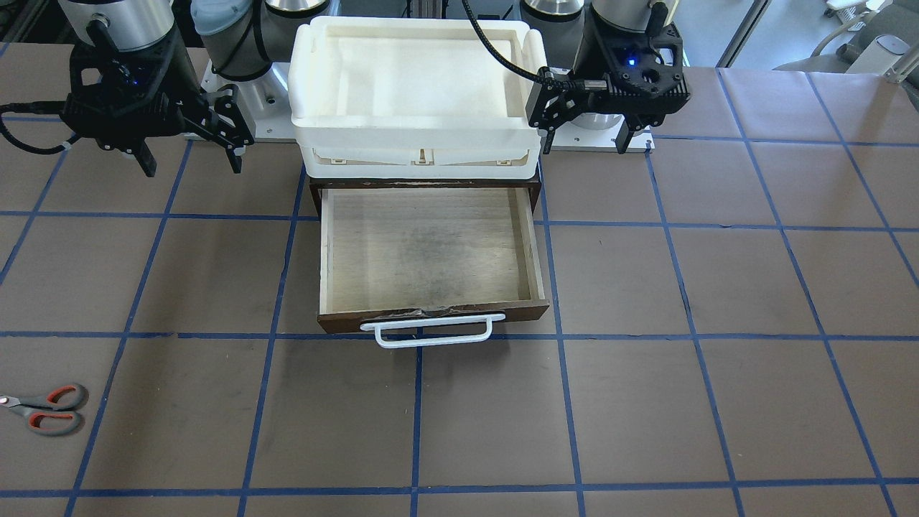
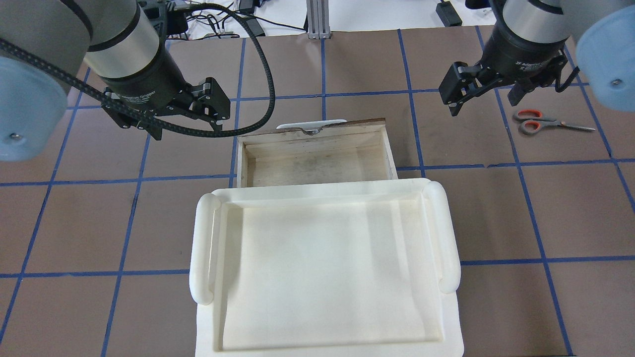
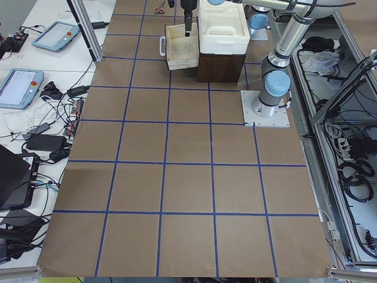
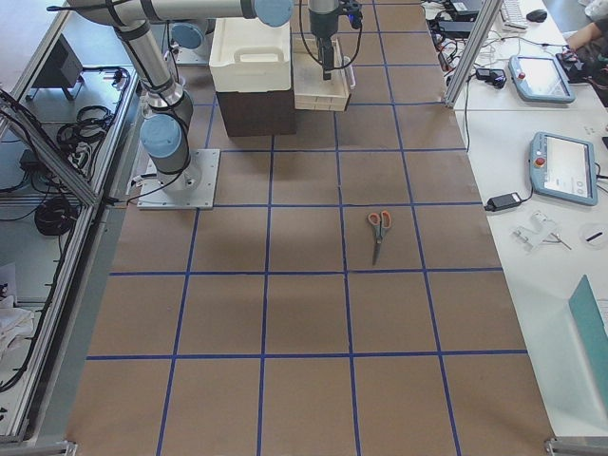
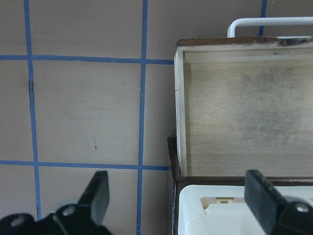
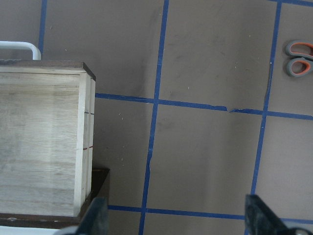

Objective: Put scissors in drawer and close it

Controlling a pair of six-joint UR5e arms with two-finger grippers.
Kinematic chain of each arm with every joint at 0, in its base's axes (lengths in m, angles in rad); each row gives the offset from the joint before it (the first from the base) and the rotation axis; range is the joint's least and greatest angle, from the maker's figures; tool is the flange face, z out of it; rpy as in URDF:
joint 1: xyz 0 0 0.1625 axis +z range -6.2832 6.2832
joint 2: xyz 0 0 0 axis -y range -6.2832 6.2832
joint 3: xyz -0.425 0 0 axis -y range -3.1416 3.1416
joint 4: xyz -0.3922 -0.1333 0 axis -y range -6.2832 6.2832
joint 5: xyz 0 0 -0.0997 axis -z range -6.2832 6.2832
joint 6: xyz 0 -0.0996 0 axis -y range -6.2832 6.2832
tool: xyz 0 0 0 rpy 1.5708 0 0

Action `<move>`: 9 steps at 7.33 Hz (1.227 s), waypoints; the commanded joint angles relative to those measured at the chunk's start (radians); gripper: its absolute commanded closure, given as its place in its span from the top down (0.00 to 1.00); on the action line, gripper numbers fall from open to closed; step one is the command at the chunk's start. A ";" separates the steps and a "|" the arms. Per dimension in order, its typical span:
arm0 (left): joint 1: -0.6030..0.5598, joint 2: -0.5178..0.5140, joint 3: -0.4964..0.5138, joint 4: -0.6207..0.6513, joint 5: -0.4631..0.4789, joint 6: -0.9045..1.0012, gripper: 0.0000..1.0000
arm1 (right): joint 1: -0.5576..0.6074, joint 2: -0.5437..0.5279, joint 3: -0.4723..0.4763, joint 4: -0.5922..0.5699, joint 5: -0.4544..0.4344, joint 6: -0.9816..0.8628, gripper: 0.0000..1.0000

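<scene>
The scissors [image 1: 47, 409] lie flat on the brown table, grey handles lined orange-red, far from the drawer on my right side; they also show in the overhead view [image 2: 540, 121] and the right wrist view [image 6: 299, 58]. The drawer [image 1: 423, 244] is pulled open, with nothing in it and its white bar handle at the front; it also shows in the overhead view [image 2: 317, 161]. My right gripper [image 2: 483, 101] hovers open between the drawer and the scissors, holding nothing. My left gripper [image 2: 186, 124] hovers open beside the drawer's other side, holding nothing.
A white plastic tray [image 2: 203, 248] sits on top of the dark brown cabinet [image 1: 316, 188] that holds the drawer. Blue tape lines grid the table. Side tables with tablets [image 4: 560, 166] and cables stand beyond the table's far edge.
</scene>
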 commanded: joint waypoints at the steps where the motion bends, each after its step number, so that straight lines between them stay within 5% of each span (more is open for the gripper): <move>1: 0.001 0.008 -0.023 -0.001 -0.003 0.000 1.00 | -0.008 0.045 -0.001 -0.012 -0.008 -0.119 1.00; 4: 0.002 0.014 -0.029 -0.001 -0.003 0.000 1.00 | -0.126 0.105 -0.008 -0.095 0.009 -0.646 1.00; 6: 0.002 0.014 -0.029 0.001 -0.004 0.000 1.00 | -0.133 0.188 -0.006 -0.237 0.006 -0.883 1.00; 9: 0.002 0.014 -0.029 0.001 -0.006 0.000 1.00 | -0.246 0.302 -0.006 -0.305 0.028 -1.242 1.00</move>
